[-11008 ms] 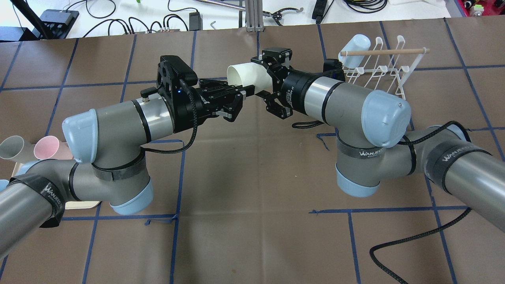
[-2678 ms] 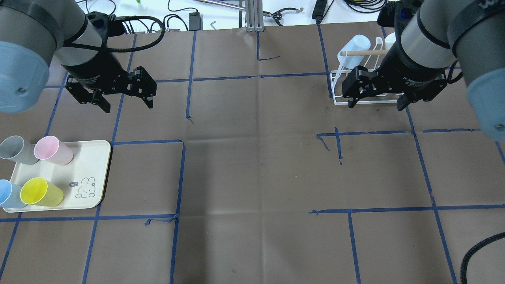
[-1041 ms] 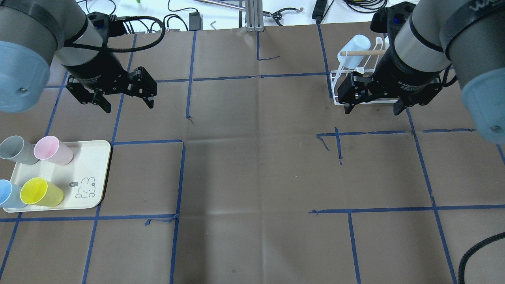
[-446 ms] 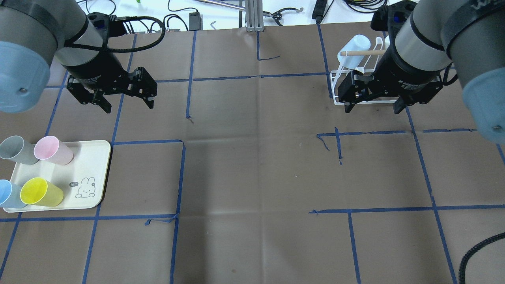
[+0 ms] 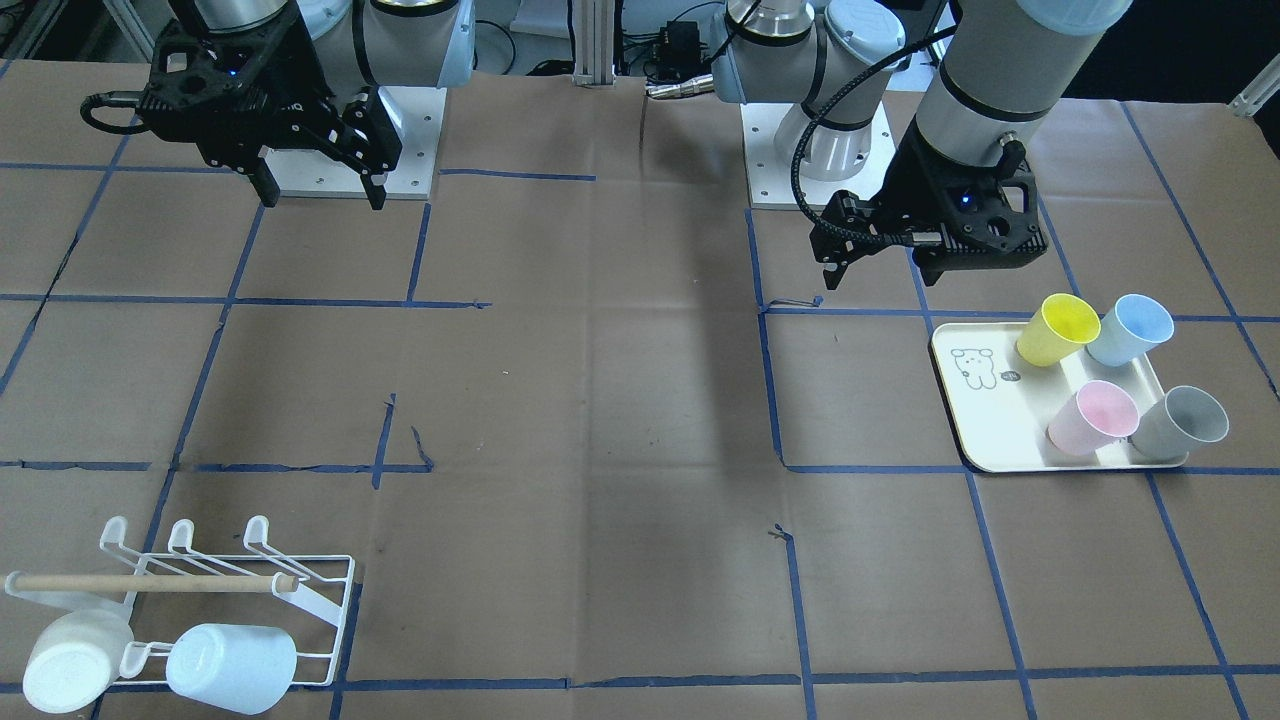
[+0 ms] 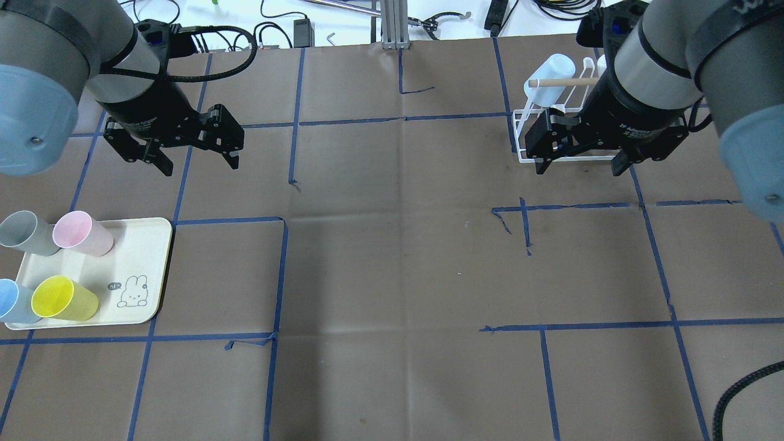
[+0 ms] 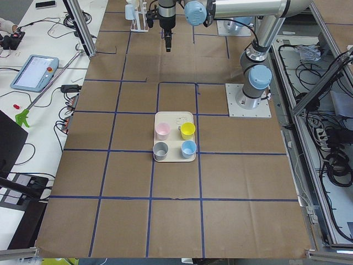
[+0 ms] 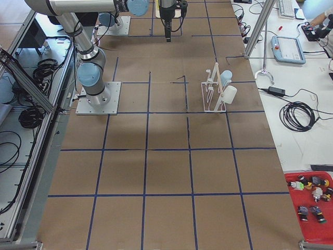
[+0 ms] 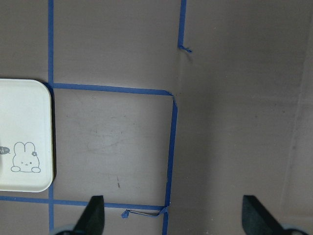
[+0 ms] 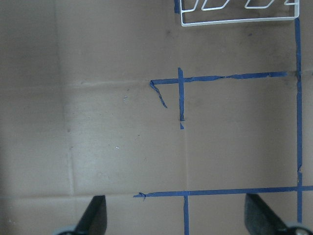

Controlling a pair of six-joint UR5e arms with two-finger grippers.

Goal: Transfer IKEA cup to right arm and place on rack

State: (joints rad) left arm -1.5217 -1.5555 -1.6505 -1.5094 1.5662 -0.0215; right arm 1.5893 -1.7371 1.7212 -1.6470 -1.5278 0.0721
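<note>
The white wire rack (image 5: pixel 325 600) with its wooden dowel stands at the far right of the table; it also shows in the overhead view (image 6: pixel 520 131). A white cup (image 5: pixel 65 662) and a pale blue cup (image 5: pixel 230 668) hang on it. My right gripper (image 6: pixel 577 170) is open and empty, raised just in front of the rack, and hides part of it. My left gripper (image 6: pixel 200 167) is open and empty, raised above the table at the far left. Both wrist views show only bare fingertips (image 9: pixel 95 215) (image 10: pixel 95 215) over the paper.
A cream tray (image 6: pixel 141 245) with a bunny drawing sits at the near left and holds several cups: grey (image 6: pixel 24 233), pink (image 6: pixel 82 233), blue (image 6: pixel 12 301), yellow (image 6: pixel 64 298). Brown paper with blue tape lines covers the table. Cables lie along the far edge.
Eleven seconds ago both grippers met at mid-table around the white cup. Now the cup hangs on the rack and both arms are raised apart, grippers open. Over the last second almost nothing moved.
</note>
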